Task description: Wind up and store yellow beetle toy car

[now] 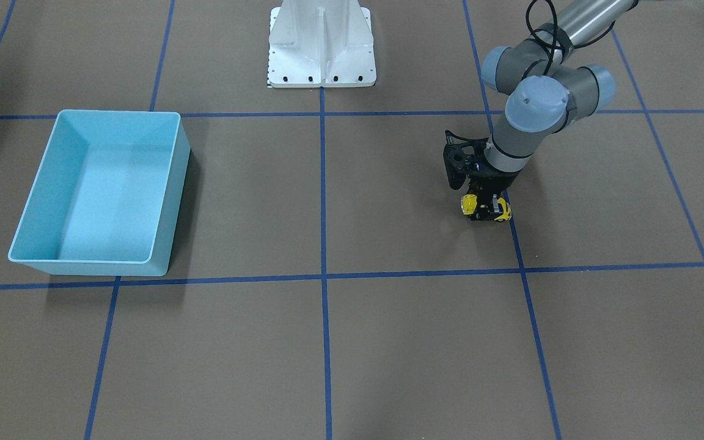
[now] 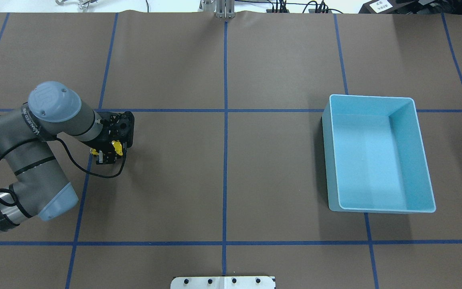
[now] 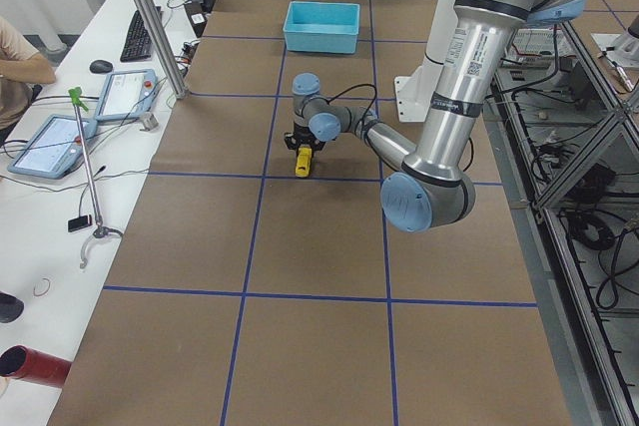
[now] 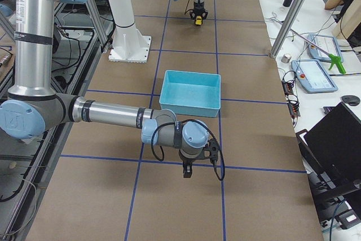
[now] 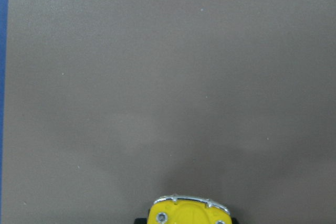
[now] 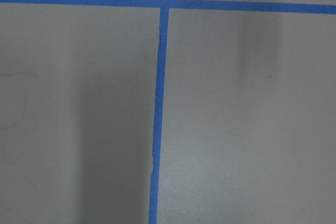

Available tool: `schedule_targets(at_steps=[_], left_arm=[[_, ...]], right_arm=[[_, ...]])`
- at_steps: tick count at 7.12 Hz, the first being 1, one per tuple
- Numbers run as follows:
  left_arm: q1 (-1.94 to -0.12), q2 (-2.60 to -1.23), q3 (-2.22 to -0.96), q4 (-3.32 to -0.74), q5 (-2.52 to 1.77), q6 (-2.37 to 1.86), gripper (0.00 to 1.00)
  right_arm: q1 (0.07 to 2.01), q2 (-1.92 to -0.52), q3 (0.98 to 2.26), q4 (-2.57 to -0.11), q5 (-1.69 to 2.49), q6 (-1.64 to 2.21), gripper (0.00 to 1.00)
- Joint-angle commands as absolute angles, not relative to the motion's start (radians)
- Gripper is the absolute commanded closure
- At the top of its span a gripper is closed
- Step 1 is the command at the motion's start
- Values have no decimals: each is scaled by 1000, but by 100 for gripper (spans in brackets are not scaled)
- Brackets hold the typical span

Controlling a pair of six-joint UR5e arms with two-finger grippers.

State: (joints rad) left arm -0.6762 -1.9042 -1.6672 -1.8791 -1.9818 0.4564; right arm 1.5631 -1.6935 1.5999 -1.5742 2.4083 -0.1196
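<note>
Near edge, centre: white metal mounting plate (image 1: pixel 321 55) of the robot base.

Further out, in the left half of the worktop (image 2: pixel 255 180), about midway between the near and far edges: the black two-finger left gripper (image 1: pixel 485 211) points down, clamped across the flanks of the tiny, glossy yellow beetle toy car (image 1: pixel 469 205). The car sits low at the surface, just beside a blue tape line (image 2: pixel 78 224). Cannot tell whether the wheels touch.

The right gripper (image 4: pixel 188 169) hangs low over the worktop's right end. It is fully open.

Right half: open rectangular light-blue plastic bin (image 2: pixel 371 96), nothing in it, well apart from the car.

Risks, as I judge them:
- The glossy rounded body may slip or twist in a narrow pinch.
- Wheels not pressed down will skid on the smooth sheet, and the spring will not wind.
- Too much downward force could jam the car.
- A wound car let go early would run off.
- The carry to the bin is long, across the whole worktop.

Surface: flat, matte brown sheeting with a taped blue grid.

Room: cables and plugs beyond the far edge. On the operators' side, a white desk (image 3: pixel 60 226) with tablet-like pendants (image 3: pixel 45 147) and a keyboard (image 3: pixel 137 35). A person's arm (image 3: pixel 22 65) shows at the frame edge.
</note>
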Motion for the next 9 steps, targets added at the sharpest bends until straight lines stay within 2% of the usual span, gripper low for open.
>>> schedule_targets(at_steps=[1, 9], left_arm=[[-678, -1887, -1669, -1899, -1982, 457, 100], [-684, -1799, -1712, -1945, -1983, 488, 100]], right_arm=[[1562, -1694, 1600, -1575, 2408, -120, 0], [1562, -1692, 1600, -1575, 2408, -120, 0]])
